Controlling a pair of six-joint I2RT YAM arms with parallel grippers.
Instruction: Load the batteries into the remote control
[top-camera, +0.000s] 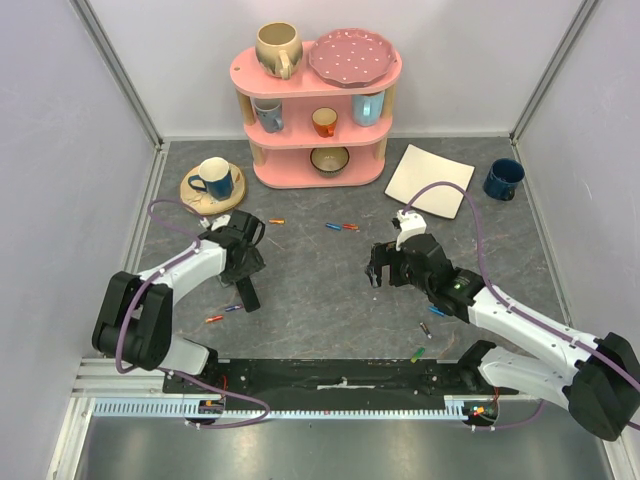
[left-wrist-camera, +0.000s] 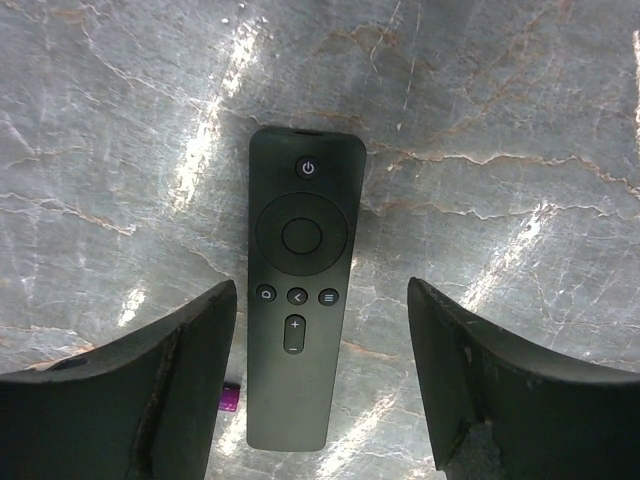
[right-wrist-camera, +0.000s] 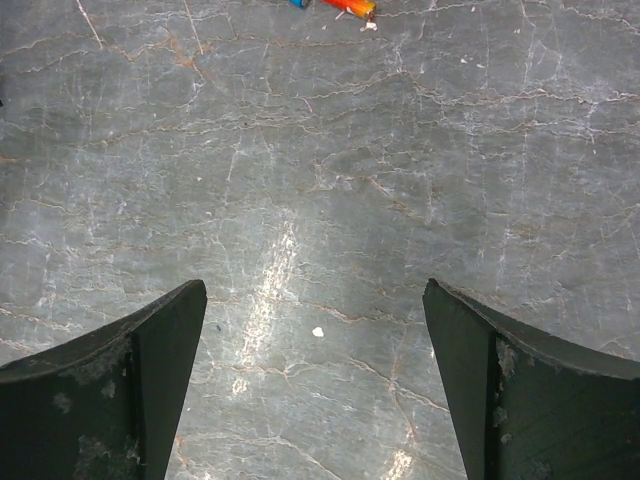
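Observation:
The black remote control (left-wrist-camera: 298, 290) lies flat on the table, buttons up. It sits between the fingers of my left gripper (left-wrist-camera: 320, 285), which is open and hovers above it without touching. In the top view the remote (top-camera: 248, 293) lies just below the left gripper (top-camera: 243, 272). A purple battery end (left-wrist-camera: 228, 400) shows beside the remote. My right gripper (top-camera: 378, 268) is open and empty over bare table (right-wrist-camera: 312, 285). Batteries lie scattered: an orange one (top-camera: 277, 221), a blue and red pair (top-camera: 342, 227), two by the remote (top-camera: 222, 314), and blue (top-camera: 437, 311) and green (top-camera: 418, 354) ones at the front right.
A pink shelf (top-camera: 318, 140) with mugs, a bowl and a plate stands at the back. A blue mug on a wooden coaster (top-camera: 213, 180) is at the back left. A white square plate (top-camera: 430, 180) and a dark blue mug (top-camera: 503, 179) are at the back right.

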